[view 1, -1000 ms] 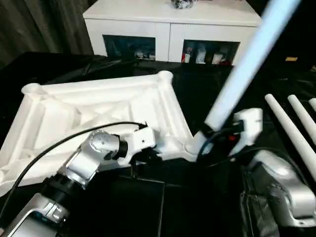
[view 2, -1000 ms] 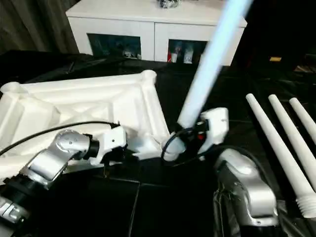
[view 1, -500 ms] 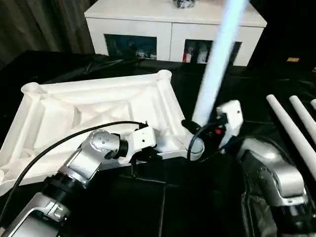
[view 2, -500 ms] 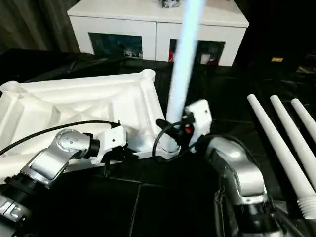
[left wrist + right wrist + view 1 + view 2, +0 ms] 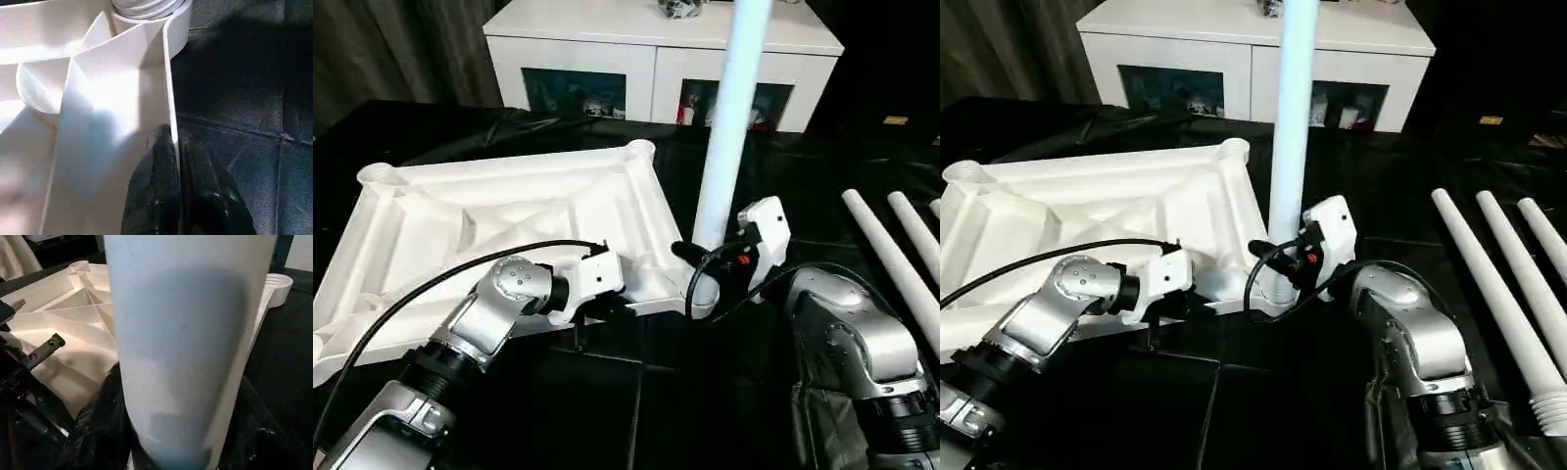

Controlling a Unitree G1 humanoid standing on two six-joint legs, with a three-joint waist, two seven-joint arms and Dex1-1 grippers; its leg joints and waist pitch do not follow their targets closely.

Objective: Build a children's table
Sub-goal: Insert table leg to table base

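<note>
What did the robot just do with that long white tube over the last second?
The right gripper swung the leg from a strong lean toward the robot's right to nearly upright, its lower end at the near corner socket of the tabletop. The left gripper stayed clamped on the tabletop's rim. The spare legs on the right stayed where they were.

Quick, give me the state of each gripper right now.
Left gripper: shut on the tabletop rim, beside a corner socket.
Right gripper: shut on the leg, held nearly upright with its lower end at the tabletop's near corner.
</note>
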